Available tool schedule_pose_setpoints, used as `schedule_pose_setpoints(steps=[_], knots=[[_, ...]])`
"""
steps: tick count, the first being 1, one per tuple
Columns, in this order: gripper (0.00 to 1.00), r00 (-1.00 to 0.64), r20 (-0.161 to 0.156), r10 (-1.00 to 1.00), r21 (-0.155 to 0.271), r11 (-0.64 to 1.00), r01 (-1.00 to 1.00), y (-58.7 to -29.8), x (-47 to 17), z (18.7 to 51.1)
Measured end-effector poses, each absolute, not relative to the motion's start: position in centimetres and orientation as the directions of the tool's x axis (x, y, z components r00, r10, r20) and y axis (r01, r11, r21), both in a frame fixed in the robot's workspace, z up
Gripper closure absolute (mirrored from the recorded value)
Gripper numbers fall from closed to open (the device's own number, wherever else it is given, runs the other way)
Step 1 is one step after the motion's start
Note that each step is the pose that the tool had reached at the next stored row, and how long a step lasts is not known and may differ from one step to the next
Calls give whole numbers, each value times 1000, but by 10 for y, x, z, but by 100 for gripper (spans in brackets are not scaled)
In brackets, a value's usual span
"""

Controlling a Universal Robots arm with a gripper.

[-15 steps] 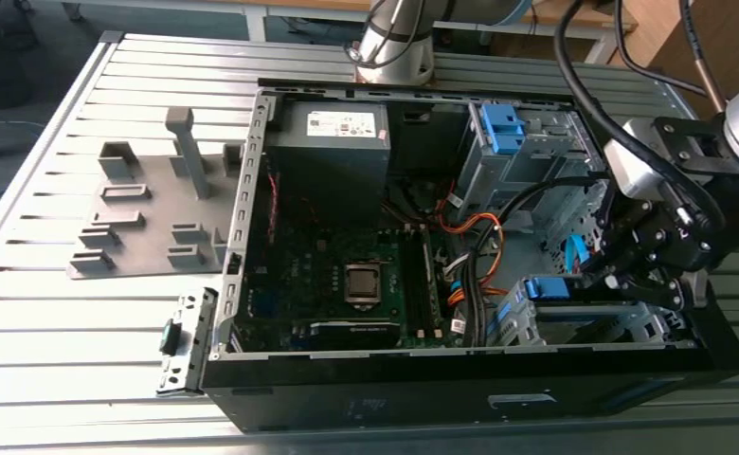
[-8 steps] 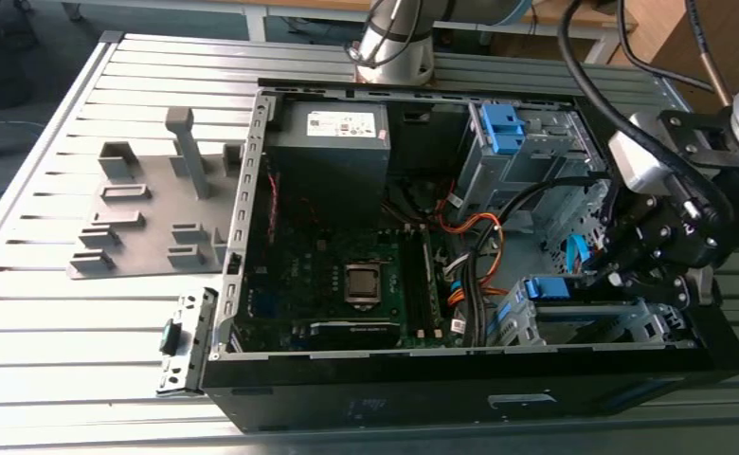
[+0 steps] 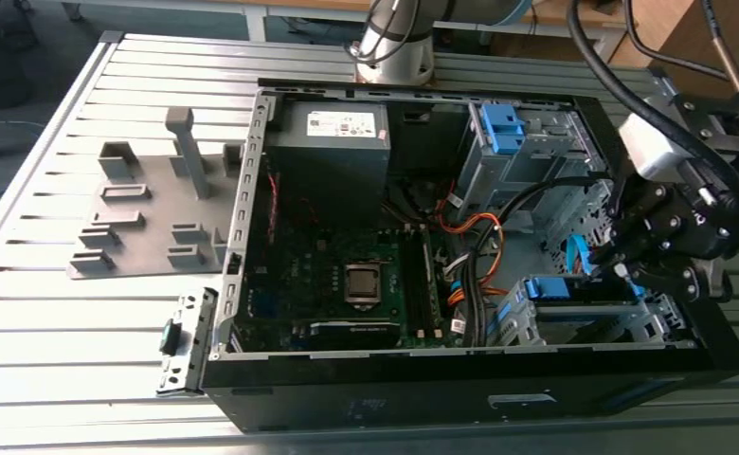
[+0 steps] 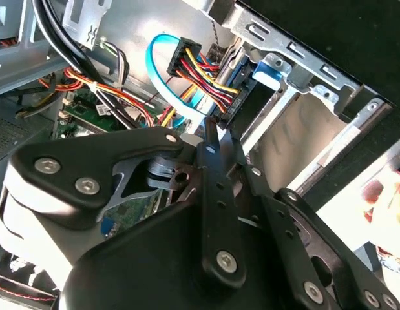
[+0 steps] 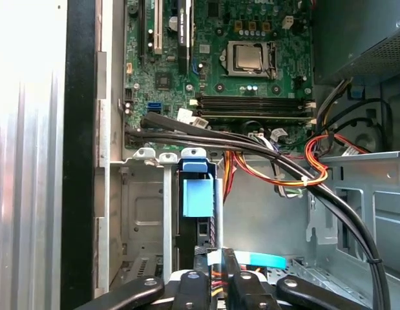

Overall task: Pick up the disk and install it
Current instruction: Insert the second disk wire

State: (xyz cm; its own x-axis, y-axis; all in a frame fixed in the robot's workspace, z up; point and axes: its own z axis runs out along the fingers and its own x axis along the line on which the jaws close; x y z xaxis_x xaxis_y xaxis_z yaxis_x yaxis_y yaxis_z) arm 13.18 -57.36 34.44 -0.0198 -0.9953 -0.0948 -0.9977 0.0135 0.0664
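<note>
Exterior view first: the open computer case (image 3: 237,284) lies on a slatted metal table (image 3: 41,332), with a grey plastic fixture (image 3: 142,223) beside it on the exterior view's left. Inside are the motherboard (image 3: 344,275) and, above it, the boxy power supply (image 3: 332,142). The gripper (image 3: 622,269) hangs over the case's near corner on the exterior view's right, just above the drive cage (image 3: 654,318). There's the disk (image 3: 557,288), seated in that cage with its blue carrier edge showing on top.

On to the second wrist view: the black fingers (image 4: 211,145) are drawn close together at their tips, right beside a connector (image 4: 190,61) with red, yellow and black wires and a looping blue cable (image 4: 154,64). The pinch is nearly shut, not clenched; whether it nips anything thin, I cannot tell from here.

Now the first wrist view: the fingertips sit close to the disk's blue carrier, which stands in the cage. Thick black cables (image 5: 284,169) cross between cage and motherboard.
</note>
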Motion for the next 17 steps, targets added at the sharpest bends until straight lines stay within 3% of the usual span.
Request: schedule_pose_setpoints(steps=[1,3,17], knots=[[78,-20,-98,-995,67,13,-998,-574,132,343],[89,-20,-101,-995,68,13,-998,-574,132,341],[89,-21,-112,-994,78,12,-997,-582,136,330]])
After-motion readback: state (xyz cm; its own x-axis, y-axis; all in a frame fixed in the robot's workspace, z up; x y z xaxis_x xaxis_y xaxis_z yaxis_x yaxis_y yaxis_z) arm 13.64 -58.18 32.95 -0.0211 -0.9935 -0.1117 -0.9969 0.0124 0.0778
